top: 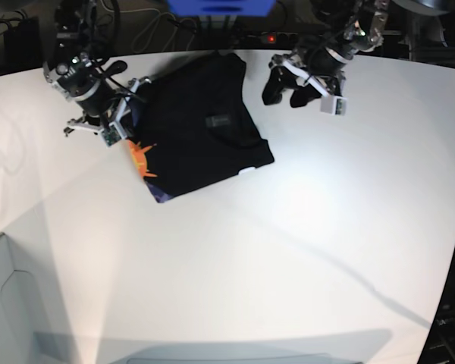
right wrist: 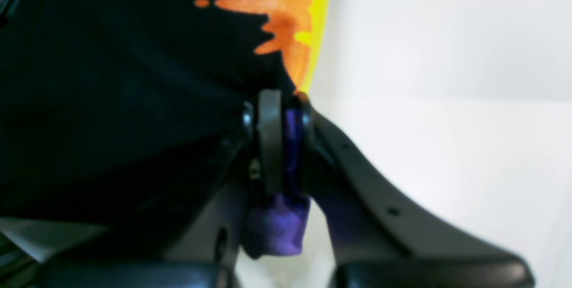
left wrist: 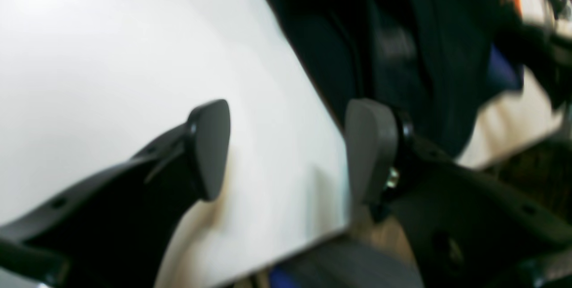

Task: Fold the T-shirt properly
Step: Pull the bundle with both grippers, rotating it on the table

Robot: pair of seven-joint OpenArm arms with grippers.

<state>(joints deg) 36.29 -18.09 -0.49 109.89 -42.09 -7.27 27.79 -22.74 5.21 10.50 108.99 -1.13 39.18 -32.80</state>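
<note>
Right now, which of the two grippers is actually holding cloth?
The right gripper: it is shut on the T-shirt, pinching purple fabric. The left gripper is open above the bare table.

The left gripper (left wrist: 286, 149) hangs with its jaws spread wide, nothing between the two grey pads (left wrist: 209, 145), its arm reaching in from the base view's upper right. The right gripper (right wrist: 282, 140) is clamped on a pinch of the T-shirt (top: 197, 129) at the base view's upper left
</note>
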